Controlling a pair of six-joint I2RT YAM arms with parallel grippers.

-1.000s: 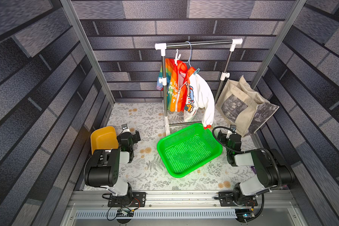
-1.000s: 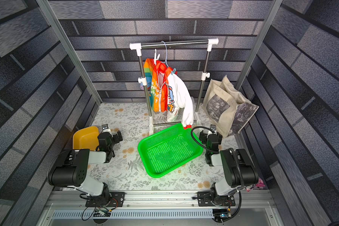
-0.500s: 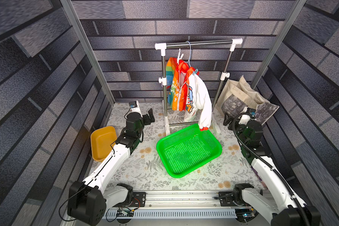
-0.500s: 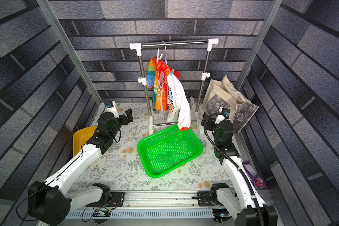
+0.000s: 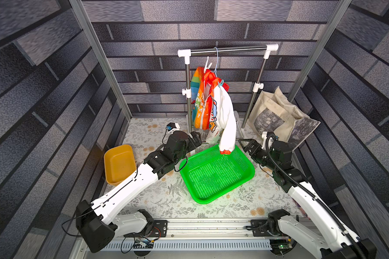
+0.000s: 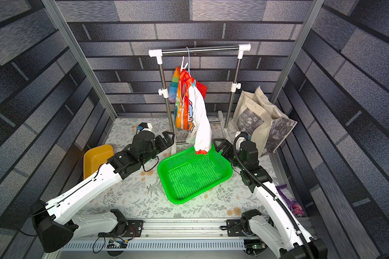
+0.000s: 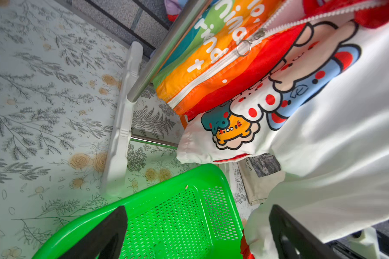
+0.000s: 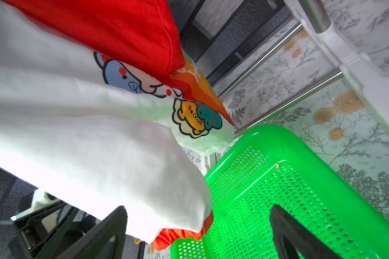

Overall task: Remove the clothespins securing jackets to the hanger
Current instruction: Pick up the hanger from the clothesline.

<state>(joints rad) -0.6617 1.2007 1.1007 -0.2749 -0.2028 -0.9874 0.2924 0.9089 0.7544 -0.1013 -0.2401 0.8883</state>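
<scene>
The jacket (image 5: 211, 107) is hanging on the hanger (image 5: 216, 58) from the rack (image 5: 234, 48). Two pins are clamping it there so it isn't sliding off: the white pin (image 5: 207, 65) at the jacket's top and the teal pin (image 5: 220, 84) on its white shoulder. You are holding the left end effector (image 5: 198, 139) and right end effector (image 5: 245, 143) wide open and empty, flanking the jacket's hem, well below both pins. The basket (image 5: 252, 173) is sitting under the jacket's sleeve, probably as a catcher.
</scene>
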